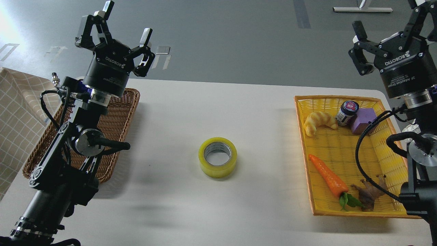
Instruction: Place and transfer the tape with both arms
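Note:
The yellow tape roll (pixel 217 162) lies flat on the white table (pixel 218 102), near its middle, core hole facing up. My left gripper (pixel 127 21) is open and empty, raised above the far end of a brown wicker basket (pixel 121 116), well to the left of the tape. My right gripper (pixel 387 17) is open and empty, raised above the far right corner of a yellow basket (pixel 344 143), well to the right of the tape. Its upper finger is partly cut off by the view's top edge.
The yellow basket holds a croissant (pixel 319 122), a small dark jar (pixel 347 112), a purple block (pixel 364 120), a carrot (pixel 328 175) and a brown toy figure (pixel 372 192). A checked cloth (pixel 18 116) hangs at the left edge.

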You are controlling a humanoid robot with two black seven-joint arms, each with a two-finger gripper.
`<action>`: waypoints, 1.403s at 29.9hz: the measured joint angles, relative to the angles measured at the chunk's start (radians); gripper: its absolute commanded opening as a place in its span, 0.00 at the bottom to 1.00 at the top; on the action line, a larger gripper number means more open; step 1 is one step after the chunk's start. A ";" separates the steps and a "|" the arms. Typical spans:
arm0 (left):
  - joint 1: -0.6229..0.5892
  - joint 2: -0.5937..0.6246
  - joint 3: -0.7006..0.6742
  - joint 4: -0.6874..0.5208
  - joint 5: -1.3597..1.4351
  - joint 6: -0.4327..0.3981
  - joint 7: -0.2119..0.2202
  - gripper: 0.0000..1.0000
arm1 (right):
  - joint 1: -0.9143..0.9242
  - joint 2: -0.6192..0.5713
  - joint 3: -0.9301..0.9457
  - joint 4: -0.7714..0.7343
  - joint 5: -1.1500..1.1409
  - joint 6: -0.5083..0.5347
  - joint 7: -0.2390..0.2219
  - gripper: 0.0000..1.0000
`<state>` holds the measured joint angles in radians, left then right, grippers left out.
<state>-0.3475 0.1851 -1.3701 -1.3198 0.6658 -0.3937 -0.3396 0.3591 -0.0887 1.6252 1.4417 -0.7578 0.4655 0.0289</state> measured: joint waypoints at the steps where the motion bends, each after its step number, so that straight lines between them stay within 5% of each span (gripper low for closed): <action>1: 0.000 0.000 0.002 0.000 0.000 0.001 0.000 0.98 | 0.004 0.006 -0.005 0.000 0.000 -0.004 -0.006 1.00; 13: 0.001 -0.005 0.016 -0.058 0.171 0.112 -0.003 0.98 | 0.055 0.033 -0.055 -0.001 -0.002 -0.012 -0.012 1.00; 19: -0.008 0.003 0.057 -0.107 0.468 0.199 -0.003 0.98 | 0.048 0.033 -0.069 -0.001 -0.002 -0.010 -0.010 1.00; 24: -0.024 0.013 0.155 -0.185 0.823 0.360 -0.003 0.98 | 0.050 0.033 -0.068 -0.001 -0.002 -0.010 -0.007 1.00; 30: -0.024 0.028 0.233 -0.219 1.084 0.389 0.004 0.98 | 0.062 0.033 -0.068 0.000 -0.002 -0.010 -0.006 1.00; 42: 0.036 0.090 0.393 -0.186 1.440 0.387 0.117 0.98 | 0.086 0.024 -0.067 0.005 0.000 0.000 -0.006 1.00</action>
<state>-0.3118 0.2749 -0.9767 -1.5063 2.1060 -0.0072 -0.2223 0.4453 -0.0644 1.5584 1.4463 -0.7581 0.4659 0.0231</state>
